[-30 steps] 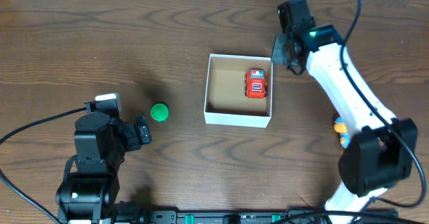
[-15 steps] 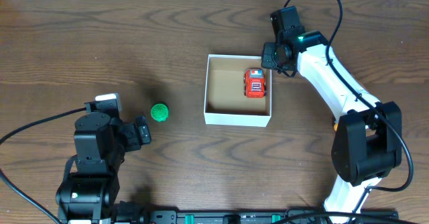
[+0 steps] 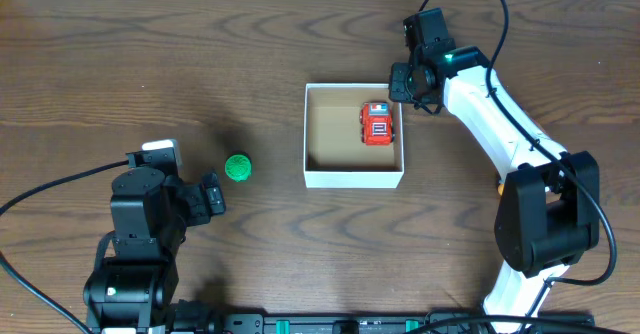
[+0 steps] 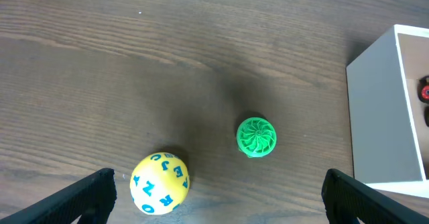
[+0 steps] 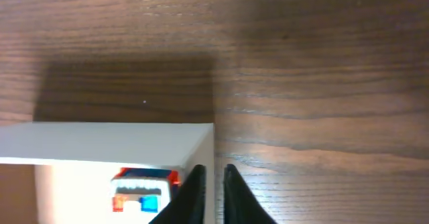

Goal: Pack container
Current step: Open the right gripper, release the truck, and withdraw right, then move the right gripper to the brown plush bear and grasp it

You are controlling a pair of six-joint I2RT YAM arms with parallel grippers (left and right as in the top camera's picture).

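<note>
The container [image 3: 352, 179], a shallow white box with a tan inside, sits at the table's middle and holds a red toy car [image 3: 378, 124]. My right gripper [image 3: 402, 82] is at its far right corner. In the right wrist view the fingers [image 5: 213, 178] are slightly open at the container's wall [image 5: 100, 143], one finger inside and one outside, with the car [image 5: 144, 187] just beside them. My left gripper [image 3: 212, 196] is open and empty. A green ridged ball [image 3: 237, 166] lies just ahead of it, also in the left wrist view [image 4: 256, 137], short of the fingers [image 4: 218, 197].
A yellow ball with blue letters [image 4: 159, 182] lies near the left finger, left of the green ball. The container's white wall [image 4: 382, 117] stands at the right of the left wrist view. An orange and blue toy [image 3: 507, 187] peeks out beside the right arm.
My right gripper moved left to the container's far right corner and started to open at its wall. The container then shifted slightly left. The left arm has not moved.
</note>
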